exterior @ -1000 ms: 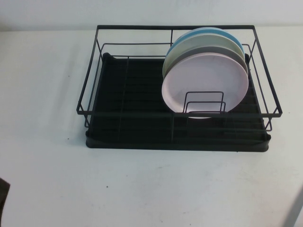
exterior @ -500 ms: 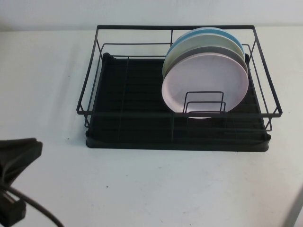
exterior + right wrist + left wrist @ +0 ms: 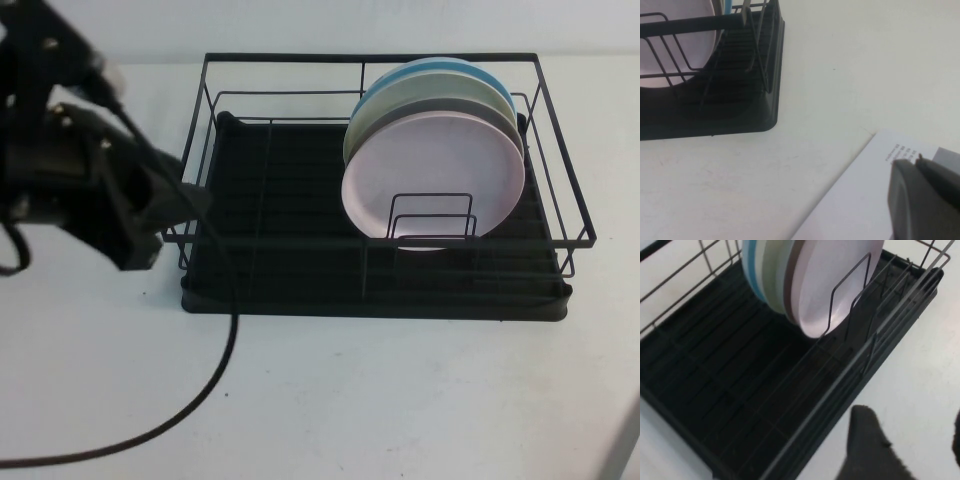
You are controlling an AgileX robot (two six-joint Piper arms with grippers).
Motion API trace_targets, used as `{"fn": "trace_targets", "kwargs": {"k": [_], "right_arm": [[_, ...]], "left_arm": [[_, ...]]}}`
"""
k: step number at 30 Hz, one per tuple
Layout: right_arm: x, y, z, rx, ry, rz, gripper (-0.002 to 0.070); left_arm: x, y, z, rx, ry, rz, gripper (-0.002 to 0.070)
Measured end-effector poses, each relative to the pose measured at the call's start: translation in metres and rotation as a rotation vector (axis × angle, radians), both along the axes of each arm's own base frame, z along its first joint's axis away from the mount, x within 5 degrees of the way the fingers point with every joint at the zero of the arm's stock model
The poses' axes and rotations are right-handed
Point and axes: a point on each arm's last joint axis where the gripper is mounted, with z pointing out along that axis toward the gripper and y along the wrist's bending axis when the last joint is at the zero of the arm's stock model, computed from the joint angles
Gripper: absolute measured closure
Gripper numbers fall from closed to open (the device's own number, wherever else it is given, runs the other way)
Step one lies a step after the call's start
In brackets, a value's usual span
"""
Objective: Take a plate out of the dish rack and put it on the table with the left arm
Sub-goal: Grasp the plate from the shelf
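On high view: left arm (image 3: 90, 190) beside dish rack (image 3: 375, 290), plate (image 3: 432, 180) in front of 3 stacked | left wrist: left gripper (image 3: 910, 450) jaws apart, approach pink rim at a slant | right wrist: right gripper (image 3: 927, 202) parked, jaws probably together.

light: bright, even | shadows: soft under dish rack (image 3: 380, 290) | blur: left arm (image 3: 80, 180)

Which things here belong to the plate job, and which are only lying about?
Job: pink plate, dish rack, table, left gripper open near the rack's left end.
Not needed: grey plate, blue plate, paper sheet, parked right gripper.
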Motion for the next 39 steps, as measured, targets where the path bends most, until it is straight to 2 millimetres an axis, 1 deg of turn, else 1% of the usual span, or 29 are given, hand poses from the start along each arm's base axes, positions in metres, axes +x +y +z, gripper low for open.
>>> {"fn": "trace_targets", "kwargs": {"k": [3, 5, 8, 12, 15, 18, 21, 27, 32, 39], "right_arm": [[0.0, 0.0, 0.0, 0.0, 0.0, 0.0, 0.0696], [0.0, 0.0, 0.0, 0.0, 0.0, 0.0, 0.0696], [0.0, 0.0, 0.0, 0.0, 0.0, 0.0, 0.0696], [0.0, 0.0, 0.0, 0.0, 0.0, 0.0, 0.0697], [0.0, 0.0, 0.0, 0.0, 0.0, 0.0, 0.0696], [0.0, 0.0, 0.0, 0.0, 0.0, 0.0, 0.0696], [0.0, 0.0, 0.0, 0.0, 0.0, 0.0, 0.0697], [0.0, 0.0, 0.0, 0.0, 0.0, 0.0, 0.0696], [0.0, 0.0, 0.0, 0.0, 0.0, 0.0, 0.0697], [0.0, 0.0, 0.0, 0.0, 0.0, 0.0, 0.0697]], "left_arm": [[0.021, -0.026, -0.003, 0.016, -0.05, -0.071, 0.0257], [0.034, -0.043, -0.008, 0.028, -0.077, -0.111, 0.0213], [0.052, -0.074, -0.022, 0.06, -0.104, -0.187, 0.0186], [0.068, -0.113, -0.034, 0.082, -0.172, -0.258, 0.0179], [0.083, -0.137, -0.038, 0.055, -0.238, -0.235, 0.0177], [0.098, -0.155, -0.044, 0.016, -0.255, -0.205, 0.0177], [0.11, -0.168, -0.049, 0.002, -0.257, -0.198, 0.0177], [0.128, -0.18, -0.062, -0.013, -0.234, -0.182, 0.0177], [0.134, -0.186, -0.077, -0.054, -0.17, -0.162, 0.0177], [0.139, -0.19, -0.088, -0.043, -0.179, -0.168, 0.0177]]}}
